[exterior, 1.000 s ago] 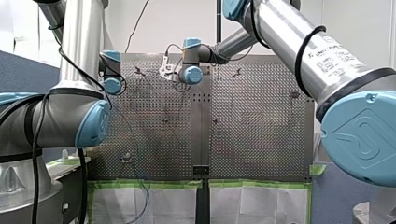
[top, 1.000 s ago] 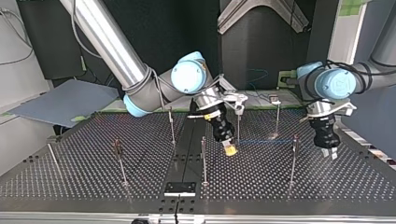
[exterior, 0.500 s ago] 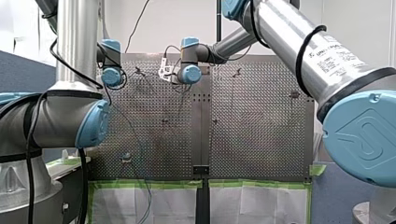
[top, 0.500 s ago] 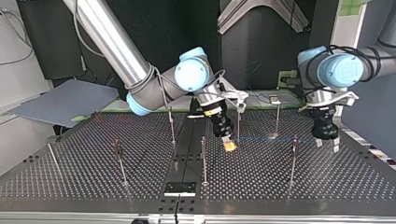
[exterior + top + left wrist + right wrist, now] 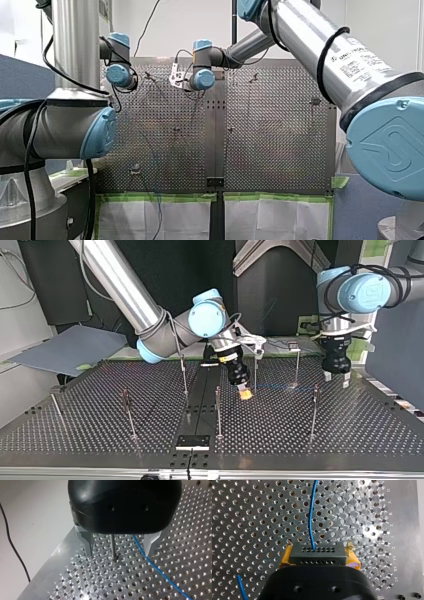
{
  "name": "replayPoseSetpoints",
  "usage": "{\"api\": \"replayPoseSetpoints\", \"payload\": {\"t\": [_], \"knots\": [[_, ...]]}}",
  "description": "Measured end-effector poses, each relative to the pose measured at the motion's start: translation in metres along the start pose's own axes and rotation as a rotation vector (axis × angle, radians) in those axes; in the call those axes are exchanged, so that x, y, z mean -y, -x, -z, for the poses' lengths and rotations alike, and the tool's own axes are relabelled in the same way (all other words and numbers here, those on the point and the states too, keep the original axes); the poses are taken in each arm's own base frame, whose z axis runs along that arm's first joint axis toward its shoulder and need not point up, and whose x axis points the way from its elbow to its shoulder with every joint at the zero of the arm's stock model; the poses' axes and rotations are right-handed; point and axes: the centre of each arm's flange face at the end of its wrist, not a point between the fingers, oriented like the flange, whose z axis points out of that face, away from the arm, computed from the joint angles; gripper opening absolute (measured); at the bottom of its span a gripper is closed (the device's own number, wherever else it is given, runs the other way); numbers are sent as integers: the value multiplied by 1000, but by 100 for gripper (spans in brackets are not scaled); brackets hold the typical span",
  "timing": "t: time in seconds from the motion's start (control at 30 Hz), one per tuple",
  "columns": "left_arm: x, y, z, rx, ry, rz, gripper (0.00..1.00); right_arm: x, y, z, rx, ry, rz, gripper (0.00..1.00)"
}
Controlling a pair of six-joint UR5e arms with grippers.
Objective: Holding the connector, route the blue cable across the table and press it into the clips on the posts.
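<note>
While my right gripper point(image 5: 244, 394) clamps the black connector point(image 5: 317, 554) between its yellow pads, the blue cable point(image 5: 312, 517) runs ahead of it over the table. My left gripper point(image 5: 119, 552), at the top view's right, stands open, metal fingers astride a post point(image 5: 113, 542), with the cable just inside one finger. If I pull onward, the cable could snag that finger, or ride low and miss the clip.
</note>
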Motion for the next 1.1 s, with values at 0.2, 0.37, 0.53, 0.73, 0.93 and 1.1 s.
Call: {"api": "replayPoseSetpoints", "payload": {"t": [0.2, 0.37, 0.53, 0.73, 0.93, 1.1], "knots": [[10, 6, 19, -11, -20, -35, 98, 0, 0, 0, 0, 3, 0, 0], [25, 13, 34, -3, -81, -79, 98, 0, 0, 0, 0, 4, 0, 0], [39, 17, 44, 0, -142, -124, 98, -1, 0, 0, -1, 4, 0, 0], [51, 10, 49, -11, -181, -173, 98, -5, -1, -1, 0, 11, -1, 0], [55, -4, 44, -23, -197, -219, 98, -8, -1, -1, 1, 17, 0, 0], [62, -5, 42, 6, -217, -258, 98, -9, -1, -2, 1, 19, 1, 0]]}}
